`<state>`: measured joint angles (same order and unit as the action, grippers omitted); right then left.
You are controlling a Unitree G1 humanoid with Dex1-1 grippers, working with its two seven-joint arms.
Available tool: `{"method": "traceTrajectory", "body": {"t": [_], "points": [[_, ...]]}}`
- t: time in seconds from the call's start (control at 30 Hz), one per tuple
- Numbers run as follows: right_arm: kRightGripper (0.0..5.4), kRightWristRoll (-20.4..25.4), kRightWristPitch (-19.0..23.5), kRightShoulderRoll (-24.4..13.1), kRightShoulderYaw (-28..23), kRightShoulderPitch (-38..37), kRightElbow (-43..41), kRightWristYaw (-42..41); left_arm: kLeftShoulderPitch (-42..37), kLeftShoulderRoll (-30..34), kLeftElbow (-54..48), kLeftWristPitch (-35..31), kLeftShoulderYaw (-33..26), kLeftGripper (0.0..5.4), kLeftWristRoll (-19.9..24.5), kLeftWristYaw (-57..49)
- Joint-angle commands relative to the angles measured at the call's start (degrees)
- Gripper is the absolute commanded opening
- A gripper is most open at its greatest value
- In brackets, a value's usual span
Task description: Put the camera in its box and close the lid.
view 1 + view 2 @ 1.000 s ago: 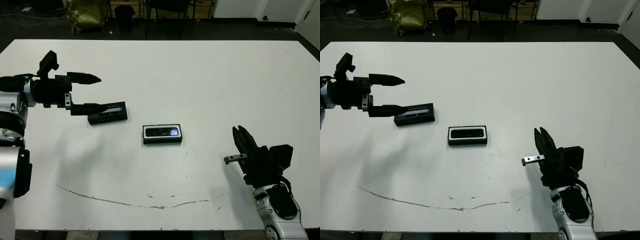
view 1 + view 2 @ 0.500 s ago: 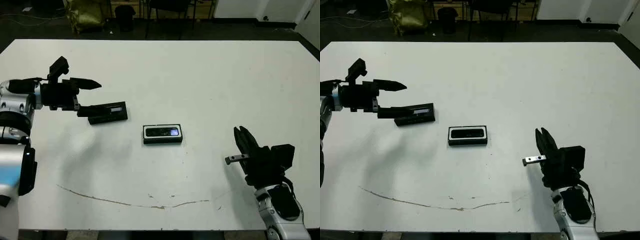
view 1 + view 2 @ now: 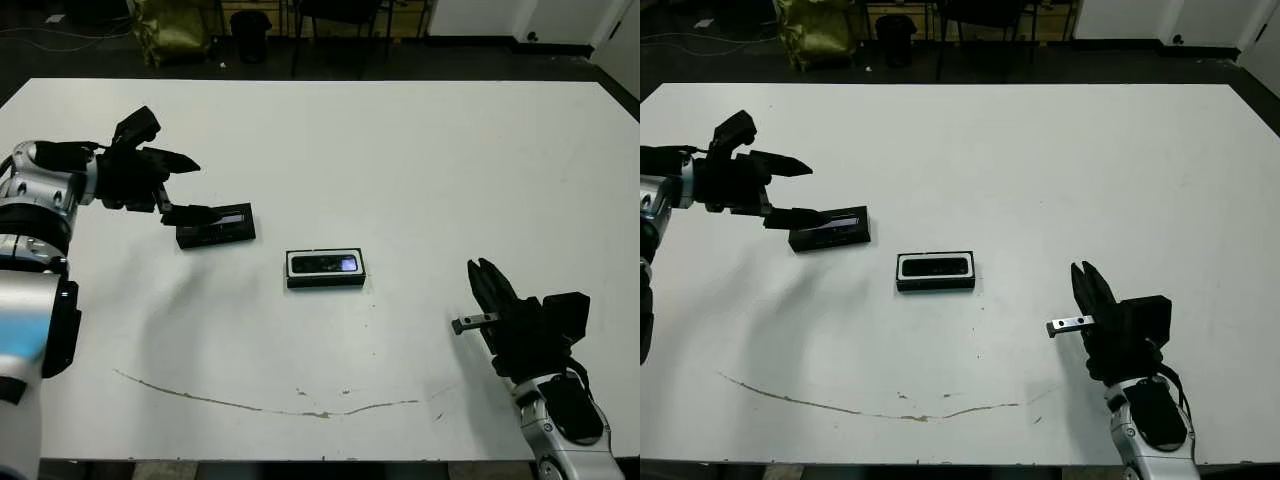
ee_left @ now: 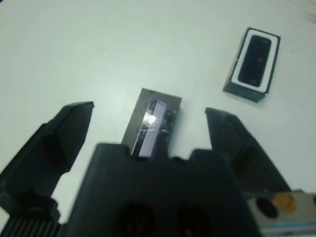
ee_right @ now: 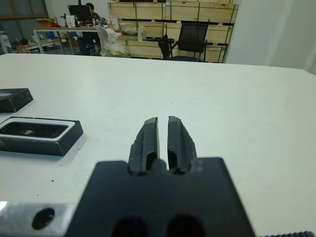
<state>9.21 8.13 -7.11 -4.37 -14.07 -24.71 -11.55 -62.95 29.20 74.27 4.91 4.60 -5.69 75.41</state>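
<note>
Lid (image 3: 215,225) is lying flat on the white surface (image 3: 400,170), left of the frame's centre in my head view, glossy strip facing up. I am seeing the left pincer (image 3: 195,187) spread wide at the lid's left end, one finger (image 3: 196,214) reaching over that end and the other (image 3: 172,158) above it; I cannot tell whether it is touching. The box (image 3: 325,268) is sitting near the middle of the frame, well apart from the lid, with the camera (image 3: 328,264) lying inside its white lining. At lower right, the right pincer (image 3: 485,285) is hovering with fingers pressed together, gripping nothing.
</note>
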Motion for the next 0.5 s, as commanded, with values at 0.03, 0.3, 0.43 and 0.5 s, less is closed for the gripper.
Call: {"method": "traceTrajectory", "body": {"t": [0.03,0.3,0.43,0.5], "points": [[0.00,-0.5,1.2,-0.7,-0.6,-1.0,-0.2,0.8,-0.7,-0.7,1.1,-0.4,1.3,5.39,-2.2,-0.5],[0.00,-1.2,4.2,-0.8,-0.3,-2.4,-3.9,2.2,-2.4,-2.2,1.6,2.0,5.2,5.39,-7.4,-3.2],[0.00,-0.8,3.7,-0.7,-0.7,-3.4,-4.0,1.8,-2.9,-3.2,2.0,4.4,6.3,5.39,-9.0,-3.5],[0.00,-1.5,4.2,-1.2,-0.8,-3.9,-4.6,2.0,-3.1,-3.8,2.2,4.2,7.0,5.39,-9.8,-3.9]]}}
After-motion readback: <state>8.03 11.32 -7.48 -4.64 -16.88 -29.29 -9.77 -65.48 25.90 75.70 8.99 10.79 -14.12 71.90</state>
